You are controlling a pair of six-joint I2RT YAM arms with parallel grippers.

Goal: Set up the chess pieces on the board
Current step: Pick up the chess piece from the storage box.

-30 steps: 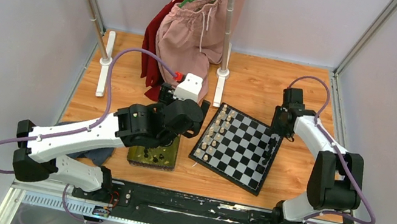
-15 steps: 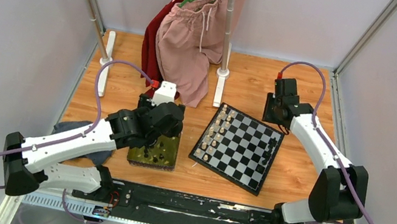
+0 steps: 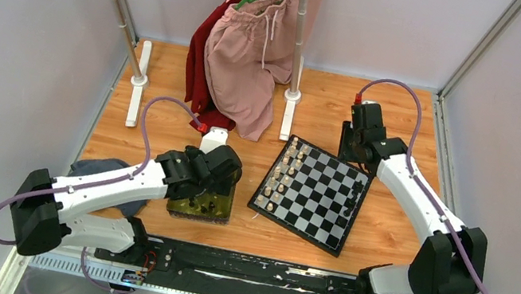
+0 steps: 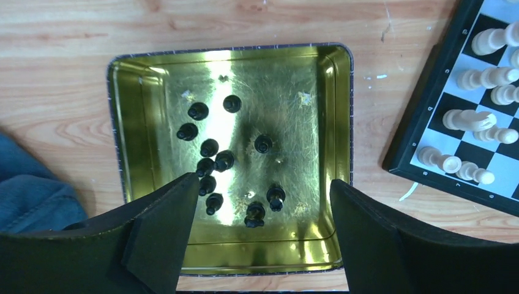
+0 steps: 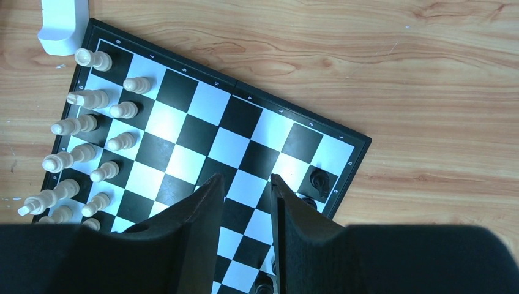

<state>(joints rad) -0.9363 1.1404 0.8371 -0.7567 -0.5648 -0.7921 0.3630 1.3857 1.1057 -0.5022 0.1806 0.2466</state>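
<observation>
The counter (image 3: pixel 408 116) carries the board (image 3: pixel 321 198), with the yellow-green tray (image 4: pixel 134 122) near its left side. The left tool (image 4: pixel 264 187) hovers over the tray, jaws wide apart and empty. The right tool (image 5: pixel 245 179) hangs over the board, jaws narrowly parted, nothing visible between them. Cream pieces (image 5: pixel 92 98) fill one side. Few black chess pieces (image 5: pixel 319 179) stand on the board; most remain in the tray, so the black side is judged barely begun.
</observation>
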